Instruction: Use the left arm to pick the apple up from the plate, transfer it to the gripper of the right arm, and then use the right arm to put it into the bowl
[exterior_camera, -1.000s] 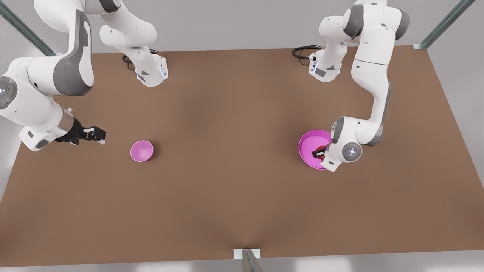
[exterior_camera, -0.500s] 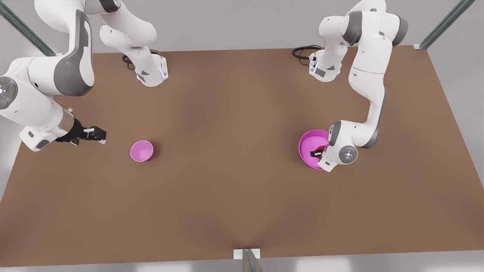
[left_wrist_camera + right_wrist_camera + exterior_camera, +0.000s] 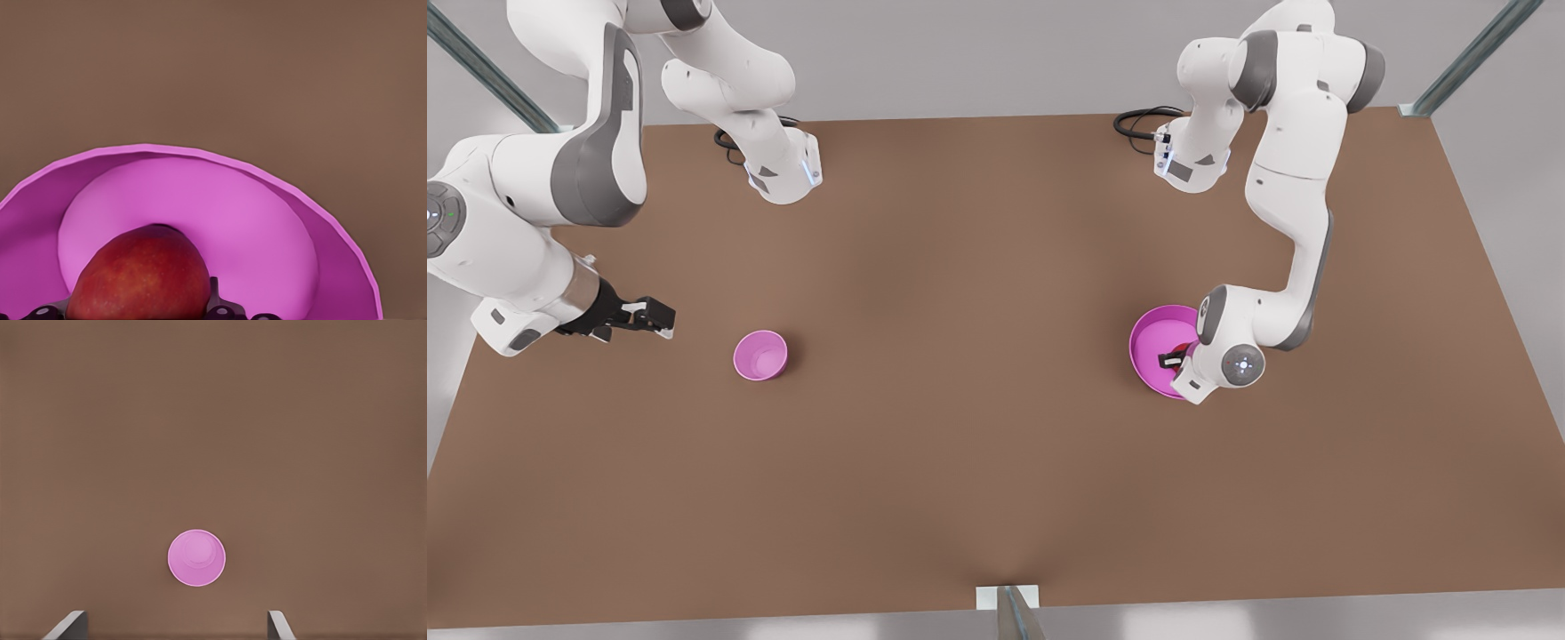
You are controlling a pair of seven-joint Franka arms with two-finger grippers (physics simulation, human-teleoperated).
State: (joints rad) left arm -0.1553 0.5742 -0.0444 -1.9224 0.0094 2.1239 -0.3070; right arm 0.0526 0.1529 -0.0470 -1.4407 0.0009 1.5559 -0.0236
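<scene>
The red apple [image 3: 137,280] rests on the magenta plate [image 3: 200,200], which lies at the front view's right [image 3: 1152,342]. My left gripper [image 3: 1172,359] reaches down into the plate and is shut on the apple [image 3: 1184,348], with dark fingers [image 3: 215,297] pressed against its sides. The small pink bowl [image 3: 760,355] stands on the table at the front view's left. My right gripper [image 3: 660,318] waits open beside it, farther to the left; in the right wrist view the bowl [image 3: 196,558] lies ahead of the spread fingertips [image 3: 70,625].
The brown table [image 3: 978,356] stretches bare between bowl and plate. Both arm bases [image 3: 783,173] stand at the far edge with black cables. Metal frame posts [image 3: 1467,58] stand at the corners and a bracket [image 3: 1009,600] at the near edge.
The left arm's wrist sank lower over the plate and shifted slightly toward the front view's left. The right arm barely moved.
</scene>
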